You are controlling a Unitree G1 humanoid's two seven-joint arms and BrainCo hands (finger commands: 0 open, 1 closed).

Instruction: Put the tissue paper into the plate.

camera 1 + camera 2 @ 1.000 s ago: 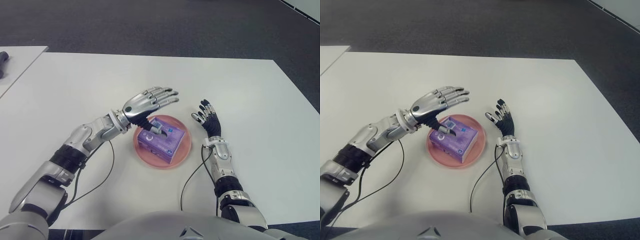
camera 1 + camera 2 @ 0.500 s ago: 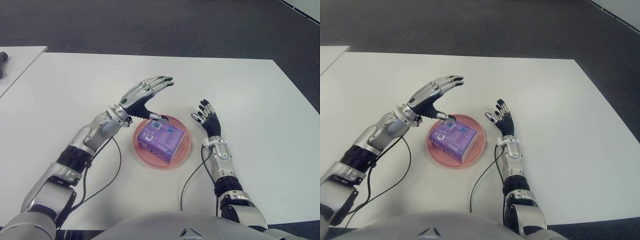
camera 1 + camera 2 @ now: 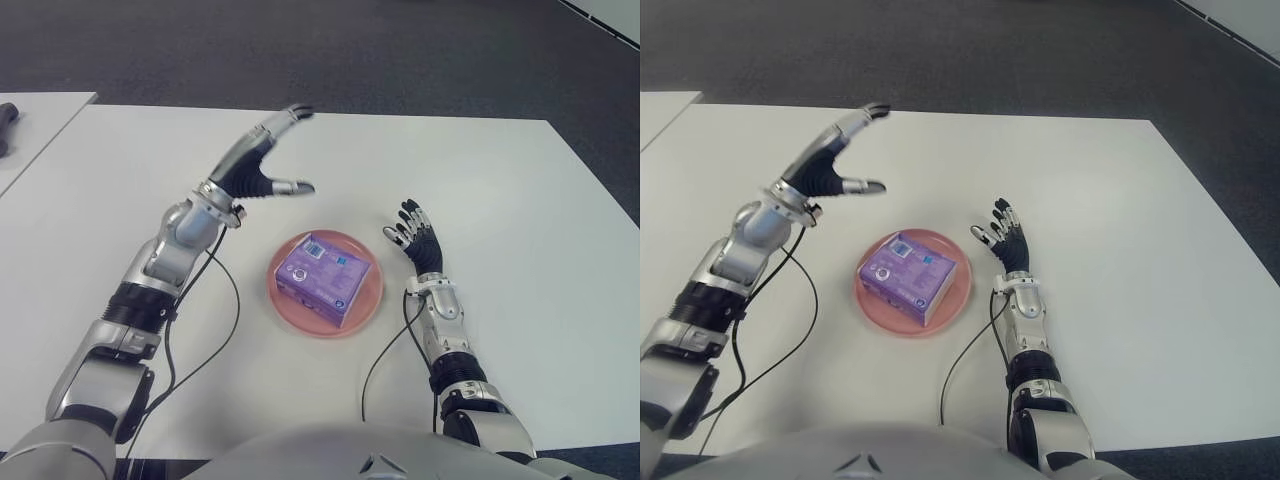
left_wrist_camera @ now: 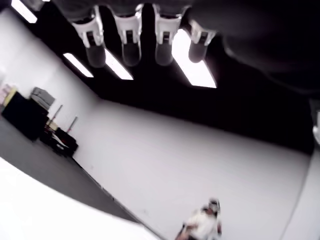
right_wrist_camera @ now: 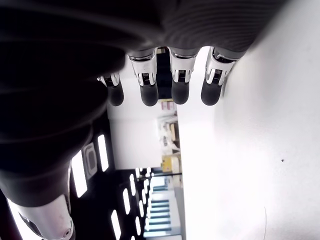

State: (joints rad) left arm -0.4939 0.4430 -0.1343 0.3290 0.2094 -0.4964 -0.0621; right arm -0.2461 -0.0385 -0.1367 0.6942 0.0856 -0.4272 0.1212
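a: where do you find the tissue paper?

b: your purple pack lies flat in the pink plate, which sits on the white table. the plate is just to the left of your right hand and nearer the robot than your left hand, down and to that hand's right. neither hand touches the pack or the plate.

a: what is the left hand doing?

b: you see it raised above the table beyond the plate, fingers stretched out straight and the thumb held apart from them, pointing toward the right. it holds nothing. your left wrist view shows four fingertips extended with nothing between them.

a: and the right hand?

b: it stands upright beside the plate's right rim, palm facing the plate, fingers spread and empty. your right wrist view shows its fingertips straight, with the table beside them. a black cable runs along the table below the plate, next to your right forearm.
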